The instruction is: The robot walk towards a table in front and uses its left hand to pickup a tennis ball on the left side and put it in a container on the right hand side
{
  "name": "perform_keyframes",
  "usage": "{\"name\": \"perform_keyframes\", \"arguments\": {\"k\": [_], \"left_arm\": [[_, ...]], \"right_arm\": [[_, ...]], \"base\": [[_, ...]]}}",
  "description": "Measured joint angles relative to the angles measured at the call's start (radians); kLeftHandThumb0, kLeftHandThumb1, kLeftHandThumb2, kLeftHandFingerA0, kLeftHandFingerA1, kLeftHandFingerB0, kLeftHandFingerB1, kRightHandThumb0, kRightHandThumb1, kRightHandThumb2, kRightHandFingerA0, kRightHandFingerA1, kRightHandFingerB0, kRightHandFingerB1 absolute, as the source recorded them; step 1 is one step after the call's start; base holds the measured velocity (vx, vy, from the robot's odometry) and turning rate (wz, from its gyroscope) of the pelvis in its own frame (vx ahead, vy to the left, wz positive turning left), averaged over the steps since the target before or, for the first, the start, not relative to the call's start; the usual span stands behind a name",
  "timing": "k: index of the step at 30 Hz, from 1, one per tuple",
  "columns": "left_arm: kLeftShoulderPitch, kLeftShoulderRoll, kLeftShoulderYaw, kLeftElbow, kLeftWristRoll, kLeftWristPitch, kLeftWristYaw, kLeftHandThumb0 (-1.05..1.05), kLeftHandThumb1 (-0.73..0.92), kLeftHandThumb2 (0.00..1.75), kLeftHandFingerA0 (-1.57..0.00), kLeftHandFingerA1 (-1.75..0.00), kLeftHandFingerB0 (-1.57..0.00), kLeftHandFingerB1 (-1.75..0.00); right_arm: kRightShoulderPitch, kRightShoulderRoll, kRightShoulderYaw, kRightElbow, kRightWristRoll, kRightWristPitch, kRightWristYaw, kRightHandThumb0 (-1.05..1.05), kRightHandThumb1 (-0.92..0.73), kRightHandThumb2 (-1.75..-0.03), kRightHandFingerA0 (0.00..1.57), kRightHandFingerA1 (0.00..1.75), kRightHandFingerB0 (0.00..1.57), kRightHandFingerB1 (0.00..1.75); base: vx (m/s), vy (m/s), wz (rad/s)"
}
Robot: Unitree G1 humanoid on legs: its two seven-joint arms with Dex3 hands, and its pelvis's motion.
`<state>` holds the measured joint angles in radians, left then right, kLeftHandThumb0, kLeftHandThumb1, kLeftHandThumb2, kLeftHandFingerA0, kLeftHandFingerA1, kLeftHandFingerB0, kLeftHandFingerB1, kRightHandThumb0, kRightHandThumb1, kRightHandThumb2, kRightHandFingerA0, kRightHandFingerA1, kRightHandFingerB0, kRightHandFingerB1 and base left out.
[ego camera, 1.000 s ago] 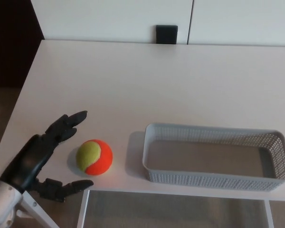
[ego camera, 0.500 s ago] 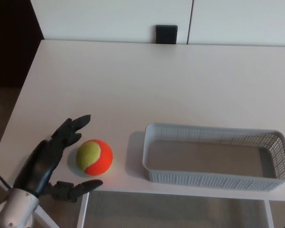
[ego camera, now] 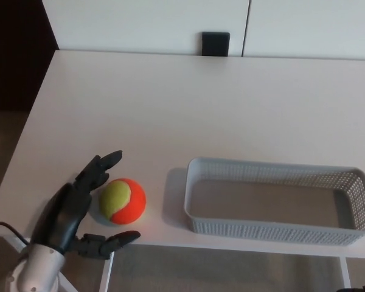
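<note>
At the near left corner of the white worktop point(ego camera: 170, 103), the left hand point(ego camera: 73, 210) has crept closer to the tennis ball point(ego camera: 123, 201) than it was a second ago: it has slid toward the right and slightly further onto the worktop. The two fingers point(ego camera: 100, 170) now reach along the ball's upper left side, and the thumb point(ego camera: 112, 240) stretches under the ball's near side, past the worktop's front edge. The ball itself, yellow-green and orange, lies where it lay before, as does the grey mesh basket point(ego camera: 280, 228) just to its right; the small shift of the whole picture is the camera's.

The hand is spread wide, fingers and thumb well apart, cupping round the ball from the left with nothing held. Whether the fingers already touch the ball cannot be told. Its palm faces the ball, and its pale wrist point(ego camera: 36, 274) comes up from the lower left corner. The ball rests on the worktop, outside the basket
</note>
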<state>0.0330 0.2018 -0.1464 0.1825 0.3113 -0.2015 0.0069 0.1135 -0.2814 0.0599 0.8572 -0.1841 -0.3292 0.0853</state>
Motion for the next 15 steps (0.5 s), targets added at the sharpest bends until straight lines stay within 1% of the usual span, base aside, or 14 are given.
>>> {"name": "perform_keyframes", "arguments": {"k": [2,3,5,6,7,8,9,10,11,12,13,14,15], "left_arm": [[-0.004,-0.003,-0.013,-0.001,0.016,0.010,0.012,-0.49,0.33,0.63,-0.30,-0.51,-0.14,-0.35],[-0.007,-0.003,-0.023,0.000,0.028,0.014,0.020,-0.45,0.37,0.52,-0.40,-0.49,-0.17,-0.27],[-0.012,-0.003,-0.039,0.002,0.047,0.020,0.034,-0.45,0.37,0.52,-0.40,-0.49,-0.17,-0.27],[-0.018,-0.003,-0.051,0.005,0.063,0.023,0.044,-0.47,0.35,0.63,-0.53,-0.59,-0.15,-0.35],[-0.020,-0.003,-0.054,0.006,0.068,0.024,0.048,-0.47,0.35,0.63,-0.53,-0.59,-0.15,-0.35],[-0.026,-0.003,-0.065,0.008,0.081,0.031,0.057,-0.24,0.57,0.57,-0.96,-0.66,-0.33,-0.33],[-0.029,-0.004,-0.069,0.008,0.088,0.035,0.061,-0.19,0.79,0.64,-1.13,-0.72,-0.56,-0.41],[-0.037,-0.004,-0.074,0.006,0.097,0.045,0.065,-0.19,0.79,0.64,-1.13,-0.72,-0.56,-0.41],[-0.048,-0.005,-0.077,-0.001,0.105,0.061,0.064,-0.06,0.77,0.71,-1.24,-1.07,-0.79,-0.59],[-0.051,-0.005,-0.078,-0.003,0.107,0.065,0.064,-0.06,0.77,0.71,-1.24,-1.07,-0.79,-0.59],[-0.061,-0.005,-0.081,-0.011,0.111,0.079,0.063,0.02,0.73,0.79,-1.19,-1.21,-0.85,-0.69],[-0.068,-0.005,-0.089,-0.020,0.116,0.092,0.061,0.02,0.73,0.79,-1.19,-1.21,-0.85,-0.69],[-0.073,-0.007,-0.100,-0.030,0.119,0.103,0.059,0.07,0.66,0.89,-1.15,-1.26,-0.85,-0.88]], "right_arm": [[-0.004,0.000,-0.002,0.002,0.001,-0.001,0.000,0.12,-0.67,-0.59,0.42,0.57,0.34,0.48],[-0.004,0.000,-0.004,0.002,0.002,-0.001,0.000,0.11,-0.66,-0.59,0.42,0.57,0.33,0.46],[-0.005,0.000,-0.006,0.001,0.004,0.000,0.000,0.11,-0.66,-0.59,0.42,0.57,0.33,0.46],[-0.005,0.000,-0.007,-0.004,0.005,0.001,0.000,0.11,-0.66,-0.59,0.44,0.58,0.34,0.47],[-0.006,0.000,-0.007,-0.005,0.005,0.002,0.000,0.11,-0.66,-0.59,0.44,0.58,0.34,0.47],[-0.006,0.000,-0.006,-0.008,0.005,0.002,0.000,0.11,-0.67,-0.59,0.43,0.58,0.34,0.47],[-0.006,0.000,-0.007,-0.009,0.005,0.002,0.000,0.09,-0.67,-0.59,0.42,0.56,0.33,0.46],[-0.007,0.000,-0.007,-0.010,0.005,0.003,0.000,0.09,-0.67,-0.59,0.42,0.56,0.33,0.46],[-0.008,0.000,-0.007,-0.013,0.005,0.005,0.000,0.09,-0.67,-0.59,0.42,0.56,0.33,0.46],[-0.009,0.000,-0.007,-0.013,0.005,0.006,0.000,0.09,-0.67,-0.59,0.42,0.56,0.33,0.46],[-0.012,0.000,-0.007,-0.017,0.005,0.008,0.000,0.09,-0.67,-0.59,0.42,0.56,0.33,0.46],[-0.014,0.000,-0.006,-0.020,0.005,0.010,0.000,0.09,-0.67,-0.59,0.42,0.56,0.33,0.46],[-0.017,0.000,-0.006,-0.022,0.005,0.014,0.000,0.08,-0.67,-0.59,0.43,0.57,0.33,0.46]], "base": [[0.00,0.000,0.00],[0.00,0.000,0.00],[0.00,0.000,0.00],[0.00,0.000,0.00],[0.00,0.000,0.00],[0.00,0.000,0.00],[0.00,0.000,0.00],[0.00,0.000,0.00],[0.00,0.000,0.00],[0.00,0.000,0.00],[0.00,0.000,0.00],[0.00,0.000,0.00],[0.00,0.000,0.00]]}}
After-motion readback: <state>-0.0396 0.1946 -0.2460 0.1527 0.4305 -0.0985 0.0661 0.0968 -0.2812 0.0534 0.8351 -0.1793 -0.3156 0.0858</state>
